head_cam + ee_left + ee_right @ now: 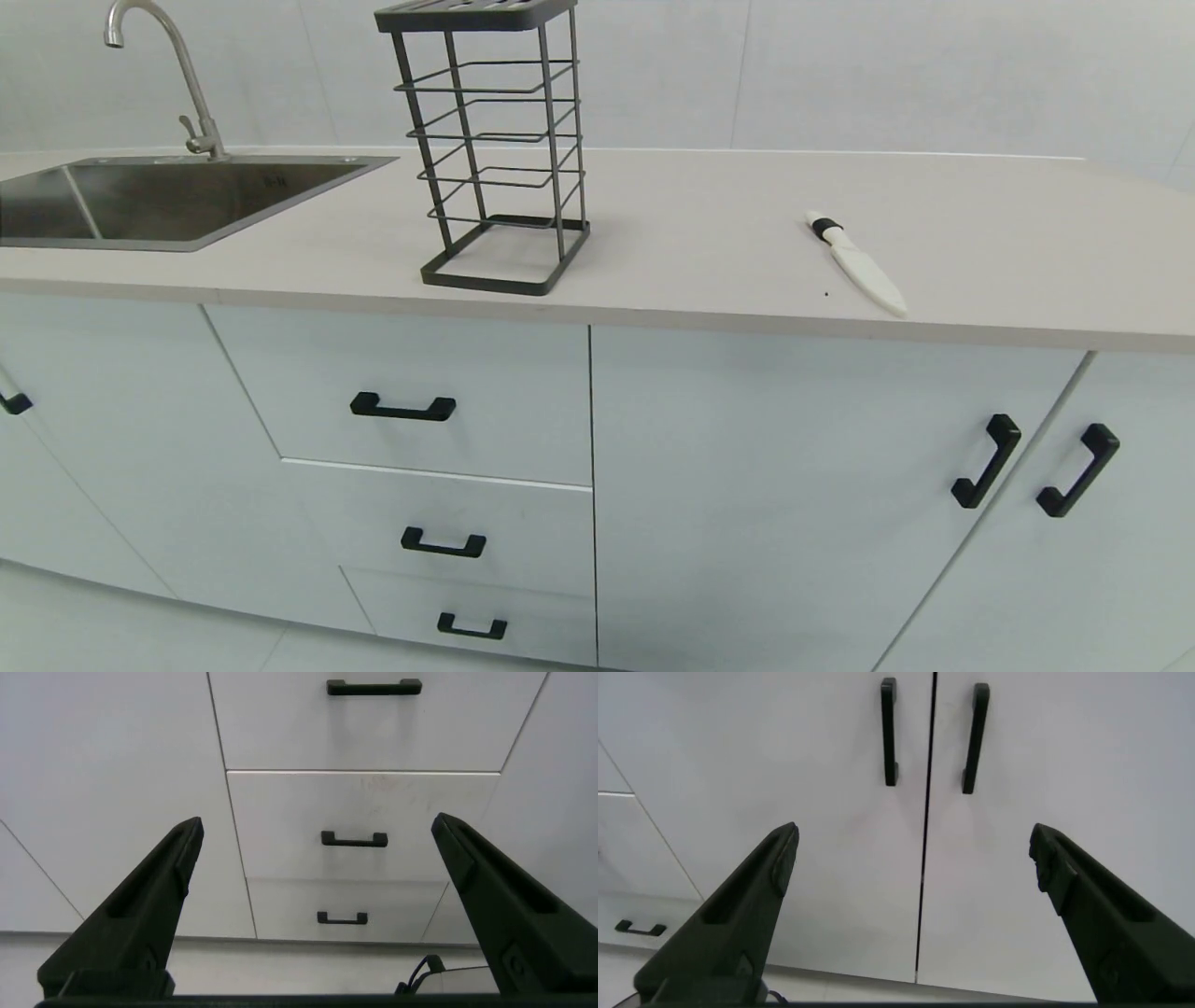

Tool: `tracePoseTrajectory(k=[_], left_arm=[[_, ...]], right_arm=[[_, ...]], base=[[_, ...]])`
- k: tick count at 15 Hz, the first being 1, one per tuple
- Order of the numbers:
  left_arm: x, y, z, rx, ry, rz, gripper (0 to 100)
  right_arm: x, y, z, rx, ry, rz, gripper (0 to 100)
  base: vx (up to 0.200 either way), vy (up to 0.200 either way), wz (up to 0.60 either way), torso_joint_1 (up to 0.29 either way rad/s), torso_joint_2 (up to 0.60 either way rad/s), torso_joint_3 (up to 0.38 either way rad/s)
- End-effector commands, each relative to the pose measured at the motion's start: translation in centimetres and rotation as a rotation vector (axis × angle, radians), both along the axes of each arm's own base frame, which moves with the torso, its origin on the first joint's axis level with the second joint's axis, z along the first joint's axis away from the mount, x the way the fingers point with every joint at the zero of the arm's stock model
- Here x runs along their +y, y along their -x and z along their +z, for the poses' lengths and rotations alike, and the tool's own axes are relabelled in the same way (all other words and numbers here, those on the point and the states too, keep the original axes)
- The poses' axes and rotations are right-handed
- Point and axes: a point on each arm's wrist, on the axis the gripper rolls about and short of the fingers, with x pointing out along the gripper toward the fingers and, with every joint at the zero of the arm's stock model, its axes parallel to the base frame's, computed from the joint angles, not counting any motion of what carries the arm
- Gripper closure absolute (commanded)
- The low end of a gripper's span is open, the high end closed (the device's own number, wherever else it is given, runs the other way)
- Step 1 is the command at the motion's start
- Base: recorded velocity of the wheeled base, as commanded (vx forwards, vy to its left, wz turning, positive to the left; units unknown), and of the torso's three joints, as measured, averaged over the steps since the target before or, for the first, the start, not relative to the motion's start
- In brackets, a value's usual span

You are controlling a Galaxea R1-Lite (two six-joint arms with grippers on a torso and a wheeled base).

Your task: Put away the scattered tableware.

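I see the white knife [857, 264] lying flat on the countertop [700, 224], right of centre in the head view, well apart from the black wire rack [495, 149] at upper centre. My left gripper [318, 829] is spread wide before the drawers [411, 812]. My right gripper [913, 833], fingers likewise apart, faces the cabinet doors [785, 765].

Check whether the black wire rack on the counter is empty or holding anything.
Empty: the wire rack shows bare tiers, and the white knife lies apart on the counter.
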Motion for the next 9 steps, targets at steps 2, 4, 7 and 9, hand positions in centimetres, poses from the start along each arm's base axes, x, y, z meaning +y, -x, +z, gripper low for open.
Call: tracePoseTrajectory(k=[2,4,7,9], left_arm=[[0.00,-0.01,0.01,0.001,0.000,0.000,0],[0.00,-0.01,0.01,0.001,0.000,0.000,0],[0.00,-0.01,0.01,0.001,0.000,0.000,0],[0.00,-0.01,0.01,0.001,0.000,0.000,0]], right_arm=[[0.00,-0.01,0.00,0.001,0.000,0.002,0],[0.00,-0.01,0.00,0.001,0.002,0.002,0],[0.00,-0.01,0.00,0.001,0.000,0.000,0],[0.00,-0.01,0.00,0.001,0.000,0.000,0]], base=[[0.000,0.000,-0.60,0.005,0.00,0.005],[0.000,0.000,-0.30,-0.001,0.00,0.004],[0.000,0.000,0.00,0.000,0.00,0.000],[0.000,0.000,0.00,0.000,0.00,0.000]])
